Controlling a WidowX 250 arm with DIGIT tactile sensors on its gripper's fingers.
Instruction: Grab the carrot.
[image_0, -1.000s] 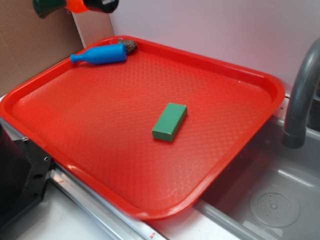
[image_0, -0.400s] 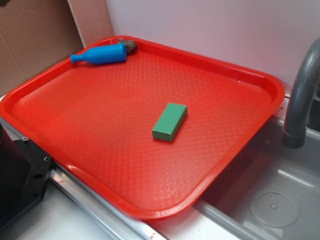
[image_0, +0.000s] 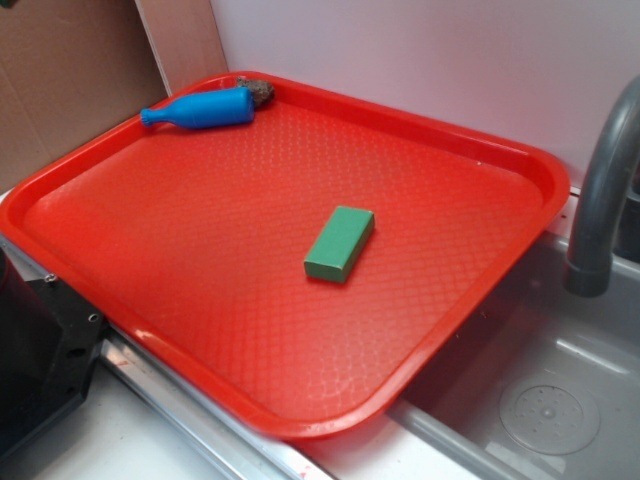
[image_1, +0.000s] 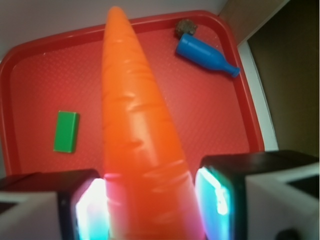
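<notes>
The end effector (image_1: 150, 200) is pinching the carrot (image_1: 135, 130) tight so it won't drop. It hangs high over the red tray (image_1: 245, 115).

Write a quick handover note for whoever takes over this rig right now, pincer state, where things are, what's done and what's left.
Pincer: shut on the carrot, seen only in the wrist view; it is out of the exterior frame.
Carrot: held between the pads, tip pointing away from the camera, high above the red tray.
On the tray: blue bottle at the far corner beside a small brown object; green block near the middle.
Done: carrot grabbed.
Left: nothing but keeping the grip.
</notes>
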